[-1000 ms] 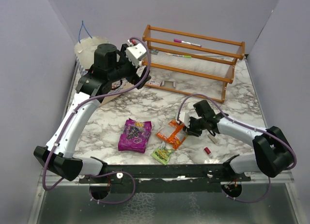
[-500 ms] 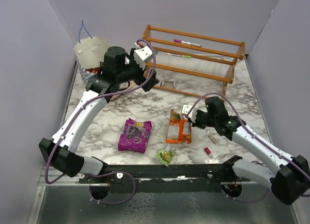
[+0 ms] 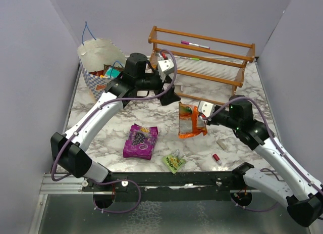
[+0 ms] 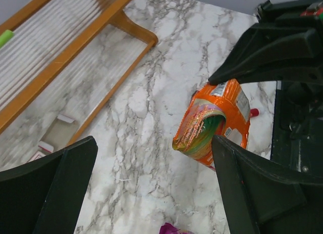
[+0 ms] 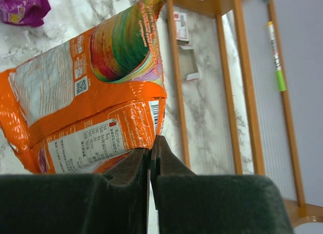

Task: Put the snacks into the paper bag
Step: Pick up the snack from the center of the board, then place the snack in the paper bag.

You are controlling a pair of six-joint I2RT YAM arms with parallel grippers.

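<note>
My right gripper [image 3: 202, 119] is shut on the edge of the orange packet [image 3: 189, 121] and holds it up above the table's middle; it fills the right wrist view [image 5: 86, 97]. My left gripper [image 3: 169, 95] is open and empty, just left of and behind the orange packet, which also shows between its fingers in the left wrist view [image 4: 214, 120]. The purple packet [image 3: 141, 141] and the small light-green packet [image 3: 174, 161] lie on the table near the front. The checked paper bag [image 3: 99, 59] stands at the back left with packets inside.
A wooden rack [image 3: 202, 62] with pens stands along the back. A tiny red cylinder [image 3: 216, 157] and a small beige stick [image 3: 221, 143] lie at the front right. Grey walls close in on both sides.
My right gripper has lifted the orange packet off the table and carried it back. My left arm has swung right from the bag toward the packet.
</note>
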